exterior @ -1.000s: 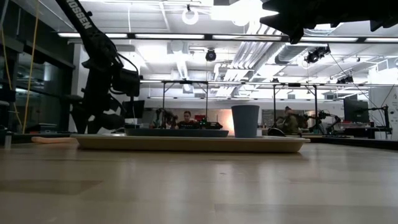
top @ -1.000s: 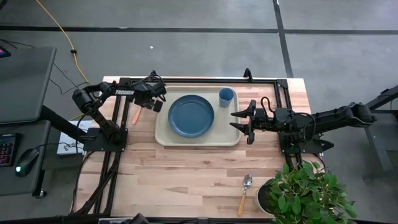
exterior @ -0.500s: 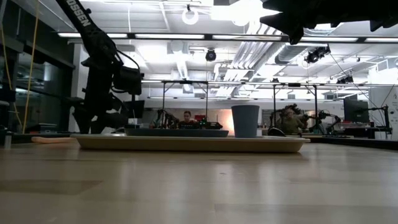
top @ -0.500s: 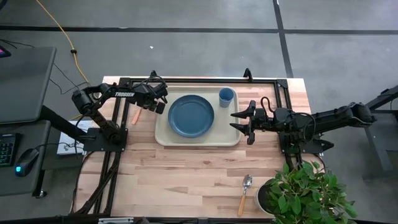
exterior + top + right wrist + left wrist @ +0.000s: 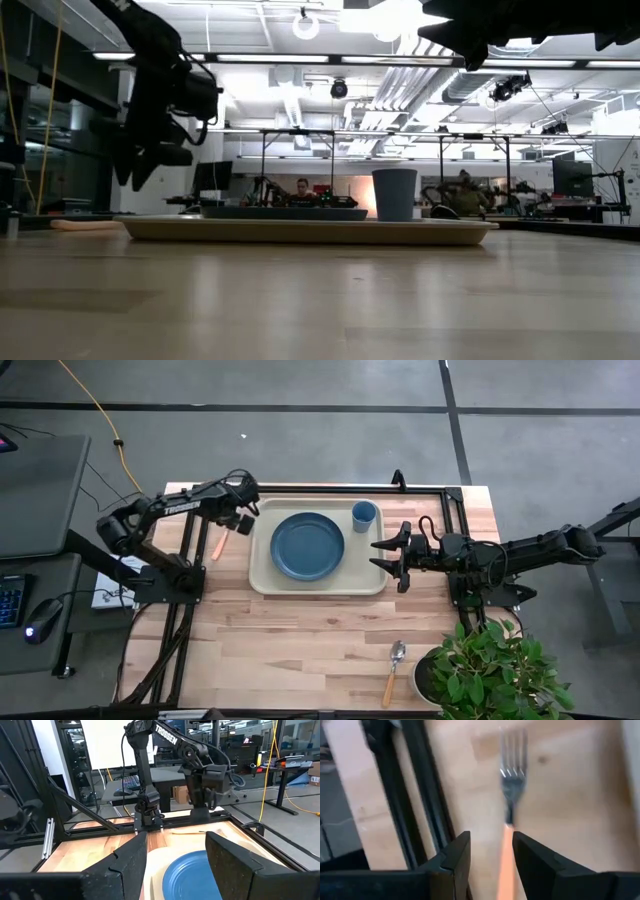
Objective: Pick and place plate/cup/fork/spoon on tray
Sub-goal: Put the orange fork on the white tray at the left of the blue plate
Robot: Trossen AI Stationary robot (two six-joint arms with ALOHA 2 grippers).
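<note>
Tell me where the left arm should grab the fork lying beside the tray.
Grip the fork on its slim orange handle, coming straight down: it lies flat on the table, and the left end effector, open, already straddles that handle.

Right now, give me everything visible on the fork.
The fork has silver metal tines, a narrow neck and a slim orange handle. It lies flat on the bare wooden table, off the tray, between the tray's left rim and the black frame rail. In the left wrist view the left gripper hangs open over it, handle showing between the fingers; nothing grips it.
</note>
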